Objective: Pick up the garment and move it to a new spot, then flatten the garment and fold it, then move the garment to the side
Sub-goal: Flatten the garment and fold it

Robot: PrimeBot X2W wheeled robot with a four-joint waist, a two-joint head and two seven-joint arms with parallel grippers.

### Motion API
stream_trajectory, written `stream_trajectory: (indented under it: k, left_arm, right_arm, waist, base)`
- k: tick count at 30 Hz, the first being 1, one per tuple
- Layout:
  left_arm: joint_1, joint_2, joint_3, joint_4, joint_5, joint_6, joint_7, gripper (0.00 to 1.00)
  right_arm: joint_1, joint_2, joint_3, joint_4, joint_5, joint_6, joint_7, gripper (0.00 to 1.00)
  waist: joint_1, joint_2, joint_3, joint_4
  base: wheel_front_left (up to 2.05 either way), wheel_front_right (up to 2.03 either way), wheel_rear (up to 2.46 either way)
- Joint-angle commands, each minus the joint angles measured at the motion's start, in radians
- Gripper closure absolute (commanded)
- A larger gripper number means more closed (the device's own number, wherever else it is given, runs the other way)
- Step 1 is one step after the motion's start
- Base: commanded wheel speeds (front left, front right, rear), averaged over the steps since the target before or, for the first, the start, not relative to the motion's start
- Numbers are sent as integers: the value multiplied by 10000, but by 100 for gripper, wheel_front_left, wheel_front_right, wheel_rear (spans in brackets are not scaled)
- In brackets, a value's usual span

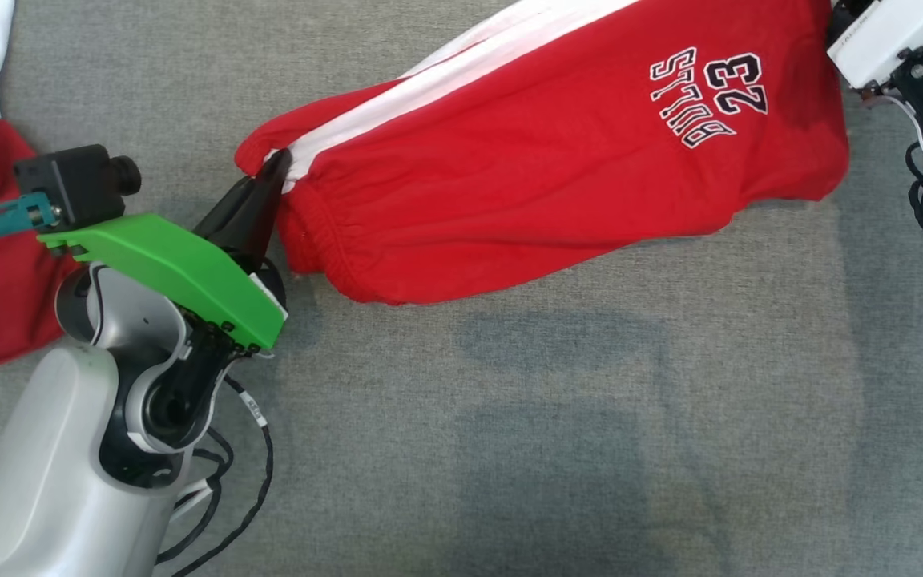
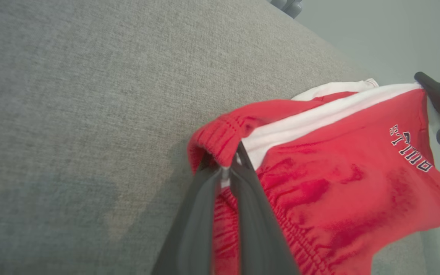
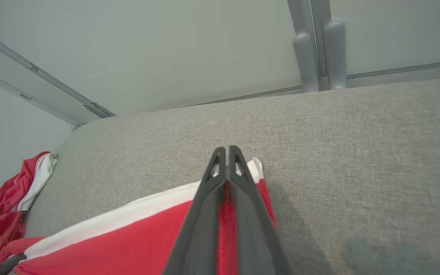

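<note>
The red garment [image 1: 558, 160] stretches from 10 to 2 o'clock over the grey surface [image 1: 590, 449]. The left end effector [image 1: 276, 170] pinches its 10 o'clock end; the right end effector [image 3: 227, 152] apparently pinches the opposite corner.

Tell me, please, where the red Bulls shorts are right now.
The red Bulls shorts span the head view's upper centre and right, over the grey surface, strung between the left gripper and the right gripper.

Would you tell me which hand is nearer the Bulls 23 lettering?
Right. The right hand grips the shorts near the lettering; the left hand pinches the far waistband.
</note>
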Motion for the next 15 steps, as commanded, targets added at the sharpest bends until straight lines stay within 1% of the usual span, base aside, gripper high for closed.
stream_trajectory:
  k: [1,2,3,5,6,7,8,9,13,15]
  left_arm:
    - [-213,-71,-19,75,-78,-37,-40,100]
    - [-237,-116,-49,131,-86,-52,-59,97]
    - [-266,-156,-69,196,-81,-63,-89,90]
    - [-334,-235,-130,356,-47,-112,-132,88]
    - [-380,-273,-153,428,-33,-110,-123,79]
    - [-426,-310,-176,476,-26,-113,-128,52]
    - [-463,-357,-182,532,-24,-85,-139,7]
    - [-486,-389,-199,595,-14,-46,-136,0]
    - [-539,-431,-308,732,147,-29,-234,0]
    - [-463,-337,-388,695,295,-54,-323,0]
  right_arm:
    - [-173,-45,55,153,-93,-7,24,100]
    - [-275,-58,93,291,-164,-7,21,100]
    - [-358,-78,153,424,-247,-5,29,100]
    - [-517,-97,253,705,-378,-5,39,100]
    - [-600,-121,308,815,-478,-4,11,100]
    - [-701,-145,335,920,-599,-4,-102,100]
    - [-778,-141,361,1031,-685,-4,-196,70]
    - [-838,-110,407,1129,-761,-4,-294,0]
    - [-1047,58,498,1475,-926,-4,-559,0]
    - [-1026,19,614,1525,-920,-4,-592,0]
  waist:
    - [0,78,17,84]
    - [0,78,12,125]
    - [0,78,6,171]
    - [0,78,-16,245]
    - [0,78,-26,271]
    - [0,78,-35,294]
    - [0,78,-46,312]
    - [0,78,-61,322]
    - [0,78,-190,284]
    - [0,78,-306,226]
  base:
    - [0,0,0]
    - [0,0,0]
    - [0,0,0]
    - [0,0,0]
    - [0,0,0]
    - [0,0,0]
    - [0,0,0]
    - [0,0,0]
    - [0,0,0]
    - [0,0,0]
